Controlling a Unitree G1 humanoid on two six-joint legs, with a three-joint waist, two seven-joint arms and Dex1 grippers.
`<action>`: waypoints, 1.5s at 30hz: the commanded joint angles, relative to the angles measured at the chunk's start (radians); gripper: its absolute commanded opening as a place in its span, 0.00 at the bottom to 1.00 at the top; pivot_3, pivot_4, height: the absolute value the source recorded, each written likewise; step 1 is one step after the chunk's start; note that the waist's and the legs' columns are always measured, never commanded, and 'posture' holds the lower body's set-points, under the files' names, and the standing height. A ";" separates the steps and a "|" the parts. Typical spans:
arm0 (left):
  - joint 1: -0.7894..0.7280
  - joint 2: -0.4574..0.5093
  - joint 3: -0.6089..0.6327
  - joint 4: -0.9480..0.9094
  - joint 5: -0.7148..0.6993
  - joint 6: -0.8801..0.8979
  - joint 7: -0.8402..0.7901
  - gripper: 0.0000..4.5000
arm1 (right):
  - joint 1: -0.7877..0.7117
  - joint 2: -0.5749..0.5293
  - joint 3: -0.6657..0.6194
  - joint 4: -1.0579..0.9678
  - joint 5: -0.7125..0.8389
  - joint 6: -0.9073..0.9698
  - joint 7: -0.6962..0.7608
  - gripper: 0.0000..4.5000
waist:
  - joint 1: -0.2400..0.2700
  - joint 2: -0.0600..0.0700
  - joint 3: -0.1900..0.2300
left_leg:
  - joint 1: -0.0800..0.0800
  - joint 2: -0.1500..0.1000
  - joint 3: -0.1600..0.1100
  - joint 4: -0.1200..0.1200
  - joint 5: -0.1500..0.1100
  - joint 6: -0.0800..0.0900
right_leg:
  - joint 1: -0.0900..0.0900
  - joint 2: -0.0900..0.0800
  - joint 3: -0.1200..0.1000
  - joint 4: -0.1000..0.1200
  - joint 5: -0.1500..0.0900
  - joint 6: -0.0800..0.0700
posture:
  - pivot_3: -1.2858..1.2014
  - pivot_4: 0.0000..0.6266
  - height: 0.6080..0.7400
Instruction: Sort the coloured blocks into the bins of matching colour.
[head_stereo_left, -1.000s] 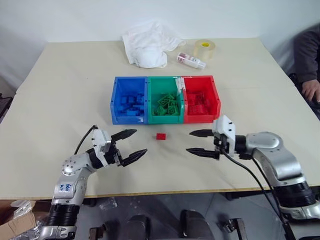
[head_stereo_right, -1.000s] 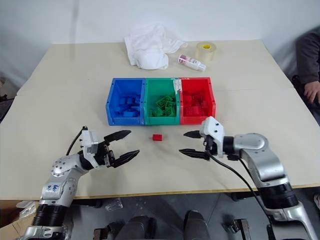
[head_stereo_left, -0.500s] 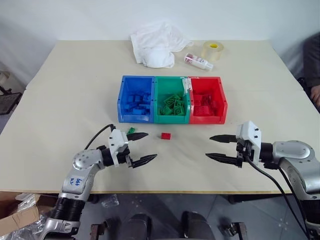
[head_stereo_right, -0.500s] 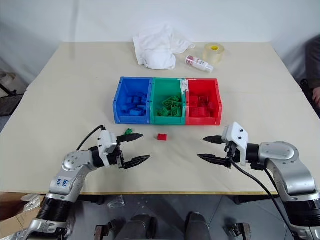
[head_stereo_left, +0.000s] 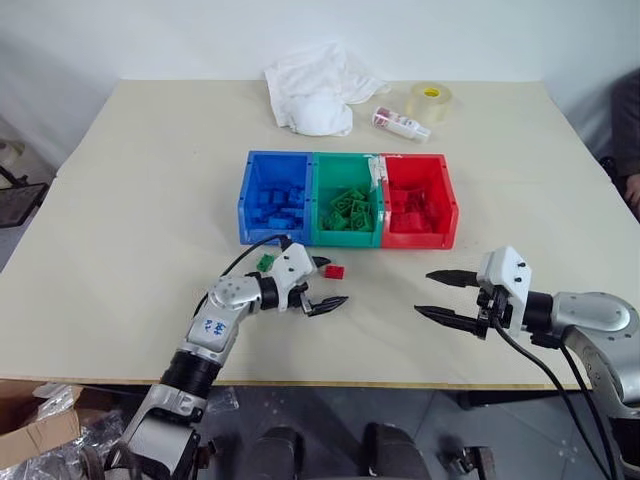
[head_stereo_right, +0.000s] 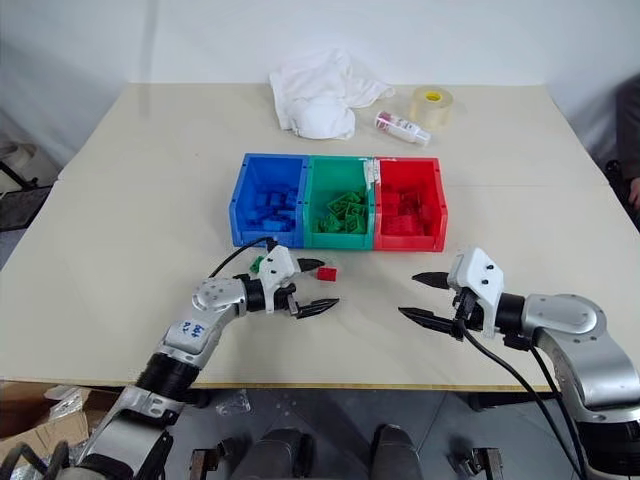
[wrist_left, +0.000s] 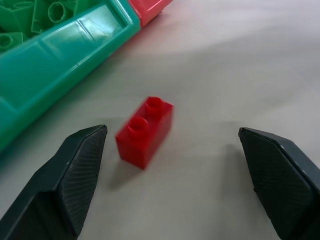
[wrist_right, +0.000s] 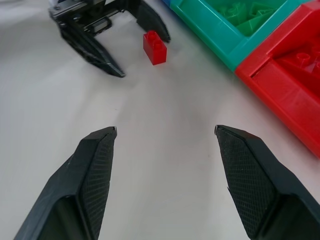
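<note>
Left eye view: a pale counter (head_stereo_left: 140, 200) carries three joined bins in a row, blue (head_stereo_left: 275, 197), green (head_stereo_left: 347, 199) and red (head_stereo_left: 419, 200), each already holding bricks of its own colour. Just in front of the green bin, a single small red brick (head_stereo_left: 334, 271) lies on the counter, studs up. A small green brick (head_stereo_left: 265, 262) lies near it, toward the robot's left, partly hidden behind the left arm.

The left end effector (head_stereo_left: 324, 284) reaches in from the left, its two black fingers spread wide, one on each side of the red brick and not touching it. From the left wrist view the red brick (wrist_left: 144, 131) sits between the fingertips (wrist_left: 75, 175), closer to one of them, with the green bin's wall just beyond.

The right end effector (head_stereo_left: 438, 296) hovers above bare counter in front of the red bin, well apart from the red brick, fingers wide and holding nothing.

At the far edge lie a crumpled white cloth (head_stereo_left: 315, 85), a small white bottle (head_stereo_left: 400, 123) and a roll of clear tape (head_stereo_left: 430, 101).
</note>
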 joint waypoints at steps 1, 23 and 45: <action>-0.012 -0.018 -0.014 0.046 0.022 -0.017 0.012 0.74 | 0.021 -0.012 -0.053 -0.054 0.028 0.009 -0.021 0.74 | 0.000 0.000 0.000 | 0.000 0.000 0.000 0.000 0.000 0.000 | 0.000 0.000 0.000 0.000 0.000 0.000 | 0.52 0.24 1.00; -0.293 -0.247 0.036 0.093 0.018 -0.068 0.171 0.11 | 0.161 0.028 -0.225 -0.130 0.094 0.006 -0.114 0.74 | 0.023 -0.002 0.001 | -0.001 -0.002 0.001 0.001 0.001 0.001 | 0.000 0.000 0.000 -0.001 0.001 0.001 | 0.52 0.24 1.00; -0.681 -0.347 0.156 0.753 0.028 -0.392 0.204 1.00 | 0.161 0.084 -0.209 -0.147 0.099 0.002 -0.223 0.74 | 0.020 -0.004 0.002 | -0.002 -0.002 0.004 0.000 0.001 0.002 | -0.001 0.001 0.000 -0.004 0.002 0.004 | 0.52 0.24 1.00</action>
